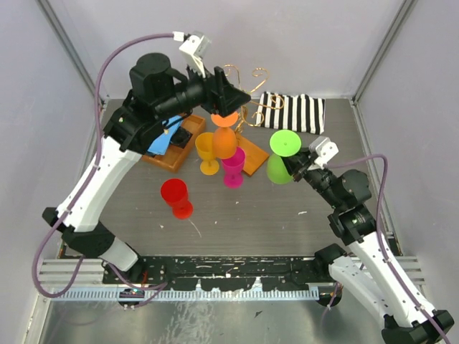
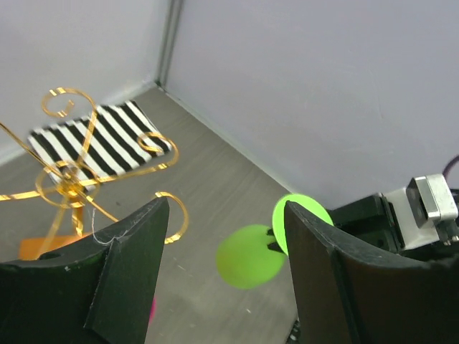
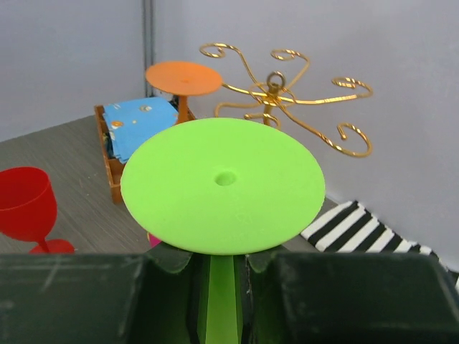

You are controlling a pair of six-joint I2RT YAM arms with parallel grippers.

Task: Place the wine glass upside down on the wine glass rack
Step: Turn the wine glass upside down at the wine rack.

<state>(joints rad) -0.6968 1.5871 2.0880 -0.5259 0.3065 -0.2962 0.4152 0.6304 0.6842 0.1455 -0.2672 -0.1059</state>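
My right gripper (image 1: 295, 168) is shut on the stem of a green wine glass (image 1: 285, 143), held upside down with its round foot up, right of the rack. The glass fills the right wrist view (image 3: 222, 183), with the stem between the closed fingers (image 3: 165, 244). The wine glass rack (image 1: 252, 152) is gold wire scrolls on an orange-brown base; it also shows in the right wrist view (image 3: 276, 93) and the left wrist view (image 2: 72, 186). An orange glass (image 1: 224, 142) hangs upside down at its left side. My left gripper (image 1: 231, 99) is open and empty above it.
A yellow glass (image 1: 208, 154), a magenta glass (image 1: 233, 168) and a red glass (image 1: 176, 197) stand in front of the rack. A wooden tray with blue cloth (image 1: 171, 143) sits left of it. A black-and-white striped cloth (image 1: 294, 111) lies at the back right. Grey walls enclose the table.
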